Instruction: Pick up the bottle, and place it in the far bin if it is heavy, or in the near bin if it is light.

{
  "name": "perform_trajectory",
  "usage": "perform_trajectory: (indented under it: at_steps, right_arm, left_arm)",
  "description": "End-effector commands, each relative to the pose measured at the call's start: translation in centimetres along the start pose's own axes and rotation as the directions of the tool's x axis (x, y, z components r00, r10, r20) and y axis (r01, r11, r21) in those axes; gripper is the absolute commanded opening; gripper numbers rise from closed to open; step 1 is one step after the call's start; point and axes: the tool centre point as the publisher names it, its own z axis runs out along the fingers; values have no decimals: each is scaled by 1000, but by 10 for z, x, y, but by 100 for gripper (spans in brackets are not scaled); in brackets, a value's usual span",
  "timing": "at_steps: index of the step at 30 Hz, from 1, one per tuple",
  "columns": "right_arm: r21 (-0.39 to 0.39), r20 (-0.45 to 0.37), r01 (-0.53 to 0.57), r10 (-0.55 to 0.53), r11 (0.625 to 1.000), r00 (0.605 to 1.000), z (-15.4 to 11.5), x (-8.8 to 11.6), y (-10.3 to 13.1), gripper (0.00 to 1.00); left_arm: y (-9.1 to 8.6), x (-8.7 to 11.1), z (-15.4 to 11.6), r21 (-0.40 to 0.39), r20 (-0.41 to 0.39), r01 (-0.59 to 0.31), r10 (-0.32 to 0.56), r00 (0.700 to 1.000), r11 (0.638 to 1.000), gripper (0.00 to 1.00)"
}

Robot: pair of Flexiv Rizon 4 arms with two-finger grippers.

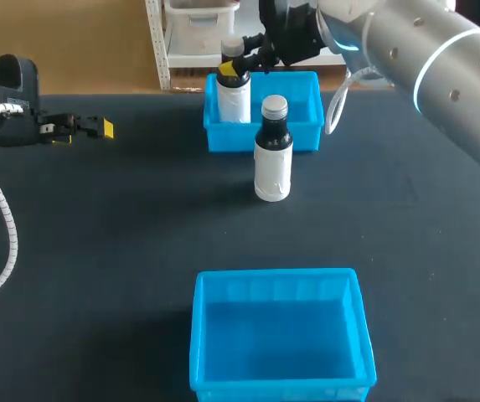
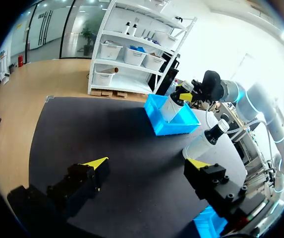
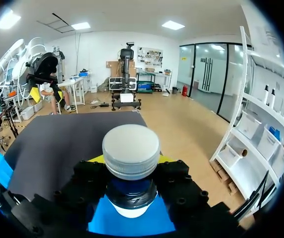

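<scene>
My right tool (image 1: 235, 63) pinches the bottle (image 1: 234, 100) by its neck in the far bin (image 1: 305, 138), twelve o'clock. Placing step, I judge: next, spread and lift.

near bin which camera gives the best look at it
The head view. The near bin shows whole there, all four walls and its bare floor seen from above. The left wrist view catches only a blue corner of it beside the left gripper. In the right wrist view I cannot make it out.

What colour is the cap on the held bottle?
Pale grey cap, clearest in right wrist view.
</scene>
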Motion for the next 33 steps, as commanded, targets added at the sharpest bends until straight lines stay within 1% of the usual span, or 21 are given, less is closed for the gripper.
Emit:
perform_trajectory:
  at_steps: [1, 11, 13, 17, 18, 19, 20, 21, 27, 33]
  right_arm:
    - [-364, -5, -3, 1, 931, 1000, 5, -4, -11, 0]
    - [-370, -6, -11, 10, 929, 1000, 8, 0, -12, 0]
    - [-373, -6, -11, 9, 928, 1000, 8, 0, -12, 12]
    - [-374, -10, -11, 8, 927, 1000, 8, 0, -12, 15]
    - [-375, -11, -12, 8, 927, 1000, 9, 0, -12, 22]
    - [-376, -13, -12, 8, 927, 1000, 9, 0, -12, 32]
    - [-377, -15, -13, 8, 926, 1000, 8, 0, -12, 45]
    - [-377, -17, -13, 7, 926, 1000, 8, 0, -12, 100]
    - [-366, -27, -23, 14, 930, 1000, 4, 0, -14, 100]
    - [-342, -31, -25, 16, 939, 999, -9, 1, -15, 100]
  left_arm:
    - [0, 0, 0, 0, 0, 0, 0, 1000, 1000, 100]
    - [0, 0, 0, 0, 0, 0, 0, 1000, 1000, 100]
    - [0, 0, 0, 0, 0, 0, 0, 1000, 1000, 100]
    - [0, 0, 0, 0, 0, 0, 0, 1000, 1000, 100]
    - [0, 0, 0, 0, 0, 0, 0, 1000, 1000, 100]
    - [0, 0, 0, 0, 0, 0, 0, 1000, 1000, 100]
    - [0, 0, 0, 0, 0, 0, 0, 1000, 1000, 100]
    - [0, 0, 0, 0, 0, 0, 0, 1000, 1000, 100]
    - [0, 0, 0, 0, 0, 0, 0, 1000, 1000, 100]
    - [0, 0, 0, 0, 0, 0, 0, 1000, 1000, 100]
